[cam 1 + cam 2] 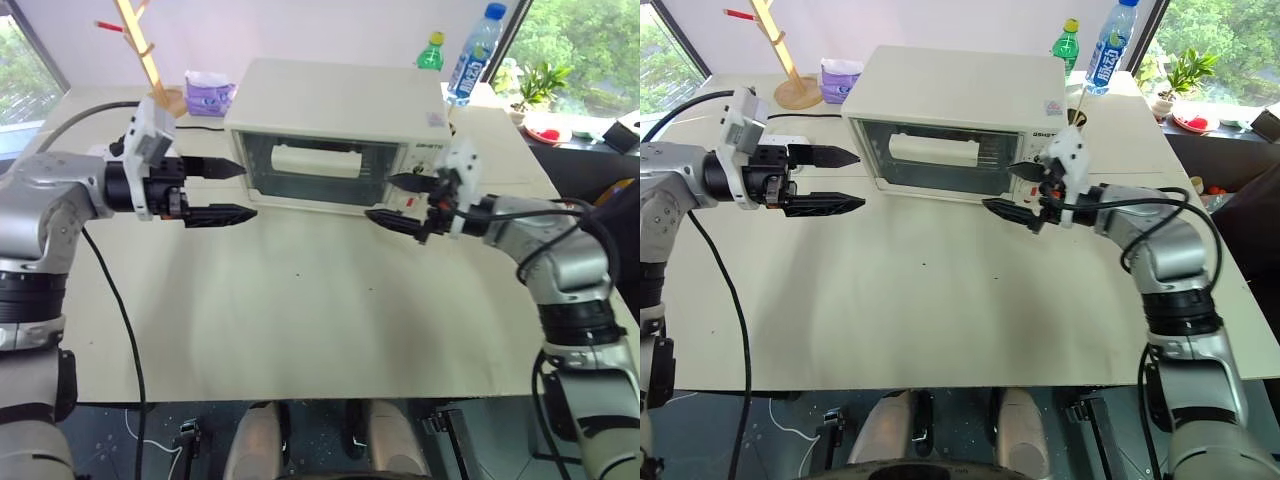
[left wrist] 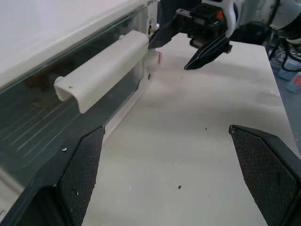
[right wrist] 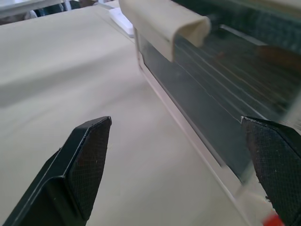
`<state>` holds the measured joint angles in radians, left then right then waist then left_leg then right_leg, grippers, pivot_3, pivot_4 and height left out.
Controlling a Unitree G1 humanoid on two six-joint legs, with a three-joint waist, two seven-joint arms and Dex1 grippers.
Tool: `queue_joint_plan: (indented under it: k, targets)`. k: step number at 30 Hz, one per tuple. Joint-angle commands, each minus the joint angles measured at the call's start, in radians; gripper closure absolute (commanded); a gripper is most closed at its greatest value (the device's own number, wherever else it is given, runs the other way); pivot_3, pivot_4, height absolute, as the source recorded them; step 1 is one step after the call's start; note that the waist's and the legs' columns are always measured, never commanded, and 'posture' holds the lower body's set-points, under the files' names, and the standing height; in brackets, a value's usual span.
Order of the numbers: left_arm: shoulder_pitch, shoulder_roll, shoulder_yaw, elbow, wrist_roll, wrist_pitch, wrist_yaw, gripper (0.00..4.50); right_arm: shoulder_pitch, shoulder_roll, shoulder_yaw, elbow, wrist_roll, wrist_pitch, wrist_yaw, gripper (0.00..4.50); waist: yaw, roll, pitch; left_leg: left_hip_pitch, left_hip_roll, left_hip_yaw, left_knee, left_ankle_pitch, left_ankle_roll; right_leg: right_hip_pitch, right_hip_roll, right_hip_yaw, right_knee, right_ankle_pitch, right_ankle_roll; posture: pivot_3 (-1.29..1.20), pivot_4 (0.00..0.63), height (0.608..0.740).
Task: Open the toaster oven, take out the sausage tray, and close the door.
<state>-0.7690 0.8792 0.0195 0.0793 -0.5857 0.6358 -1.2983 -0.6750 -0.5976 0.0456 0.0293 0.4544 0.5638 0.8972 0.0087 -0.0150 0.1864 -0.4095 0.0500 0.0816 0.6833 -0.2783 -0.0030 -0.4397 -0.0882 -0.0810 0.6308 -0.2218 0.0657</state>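
The cream-white boxy toaster oven [image 1: 335, 130] is sitting at the pale table's [image 1: 300, 320] far side, its glass drop-down door [image 1: 320, 165] shut, while the left gripper [image 1: 228, 190] and right gripper [image 1: 392, 200] are flanking it, fingers spread apart, holding nothing.

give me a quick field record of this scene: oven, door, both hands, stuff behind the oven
oven: cream-white boxy toaster oven at the far side of the pale table
door: clear glass front panel shut, long white bar handle untouched
left hand: black fingers open, in front of the oven's left end, holding nothing
right hand: fingers open, in front of the oven's right end, holding nothing
behind oven: blue-labelled clear bottle, green bottle, purple packet, wooden stand
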Motion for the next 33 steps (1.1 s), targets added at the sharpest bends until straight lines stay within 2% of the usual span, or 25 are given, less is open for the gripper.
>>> queue_joint_plan:
  k: [1,8,13,23,33]
  targets:
    - [-0.037,0.001,0.017,-0.003,0.013,-0.026,-0.005,0.03,-0.055,0.032,0.02,0.039,-0.036,-0.052,0.009,0.0,0.0,0.0,0.0,0.0,0.0,0.0,0.0,0.0,0.0,0.0,0.0,0.0,0.0,0.0,0.0,0.0,0.15,0.722]
    - [-0.029,0.005,0.028,-0.01,0.014,-0.022,-0.001,0.03,-0.135,0.111,0.048,0.121,-0.077,-0.096,0.027,0.0,-0.002,0.0,0.0,0.0,0.0,0.0,0.0,0.0,0.0,0.0,0.0,0.0,0.0,0.0,0.0,0.0,0.15,0.722]
    - [-0.029,0.003,0.027,0.006,0.025,-0.032,0.003,0.03,-0.141,0.136,0.057,0.083,-0.072,-0.086,0.053,0.0,-0.002,0.0,0.0,0.0,0.0,0.0,0.0,0.0,0.0,0.0,0.0,0.0,0.001,0.0,0.0,0.0,0.15,0.722]
    - [-0.118,-0.055,0.003,0.102,0.053,-0.035,0.005,0.03,0.007,0.151,0.064,-0.201,-0.006,0.027,0.032,0.0,0.001,0.0,0.0,0.0,0.0,-0.001,0.0,0.0,-0.001,0.0,0.0,0.0,0.001,0.0,0.0,0.0,0.15,0.722]
    - [-0.283,-0.128,-0.053,0.314,0.122,-0.062,-0.061,0.03,0.156,0.174,0.087,-0.324,-0.02,0.058,-0.044,0.0,0.001,0.0,0.0,0.0,0.0,-0.001,0.0,0.0,-0.001,0.0,0.0,0.0,0.001,0.0,0.0,0.0,0.15,0.722]
